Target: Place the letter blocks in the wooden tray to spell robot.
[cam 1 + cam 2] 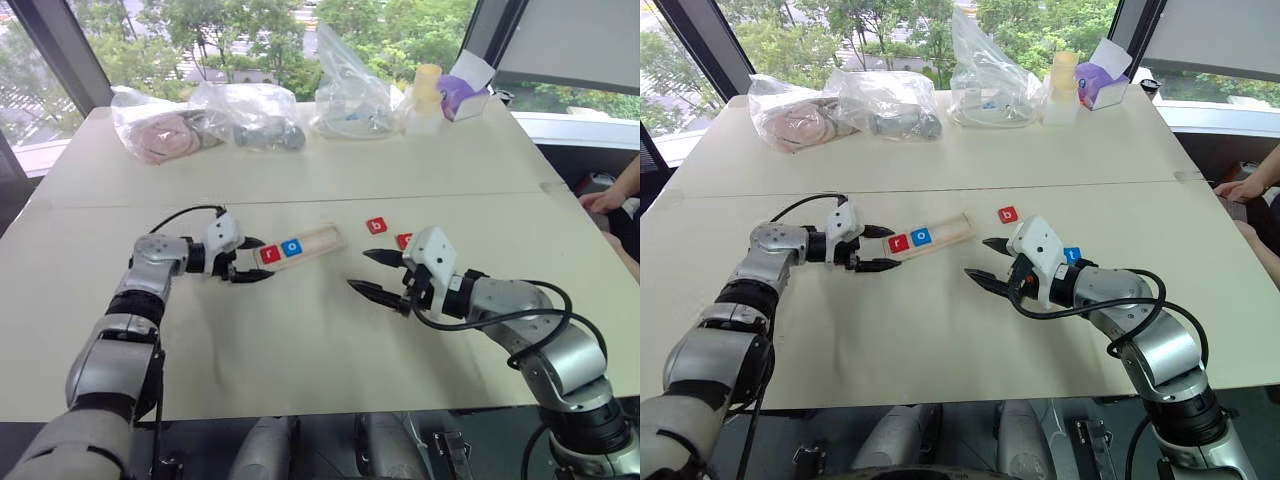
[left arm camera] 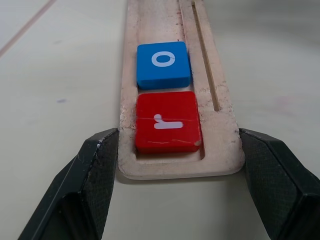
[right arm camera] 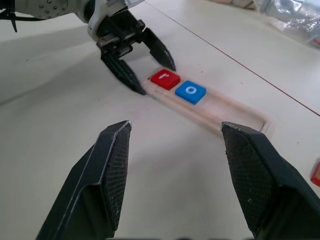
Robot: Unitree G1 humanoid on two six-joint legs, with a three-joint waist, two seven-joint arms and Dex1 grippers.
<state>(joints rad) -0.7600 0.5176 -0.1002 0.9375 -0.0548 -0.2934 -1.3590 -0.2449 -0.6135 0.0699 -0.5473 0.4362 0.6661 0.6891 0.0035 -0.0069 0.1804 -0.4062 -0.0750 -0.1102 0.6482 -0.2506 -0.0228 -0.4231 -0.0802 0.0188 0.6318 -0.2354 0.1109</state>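
surface (image 1: pixel 300 350): pale top filling mid-frame; clear bags of odds and ends along its far edge at the top.
wooden tray (image 1: pixel 318 240): centre of frame, long axis running lower left to upper right; about three slots free at the upper-right end.
left gripper (image 1: pixel 250 259): left of centre, clamped across the tray's lower-left end; fingers (image 2: pixel 97 165) press both long edges in the wrist view.
right gripper (image 1: pixel 377 273): right of centre, fingers apart, holding nothing, hovering off the surface.
letter blocks placed: red r (image 2: pixel 167 121) at the clamped end, blue o (image 2: pixel 163 64) just beside it, a small gap between.
letter blocks loose: red b (image 1: pixel 376 226) just upper right of the tray; blue t (image 1: pixel 1072 255) and a red tile (image 1: pixel 403 240), letter unreadable, beside the right wrist.
next move: b lies just up-frame of the right gripper, the nearer arm by far; likely its pick after the left shifts the tray and lets go.
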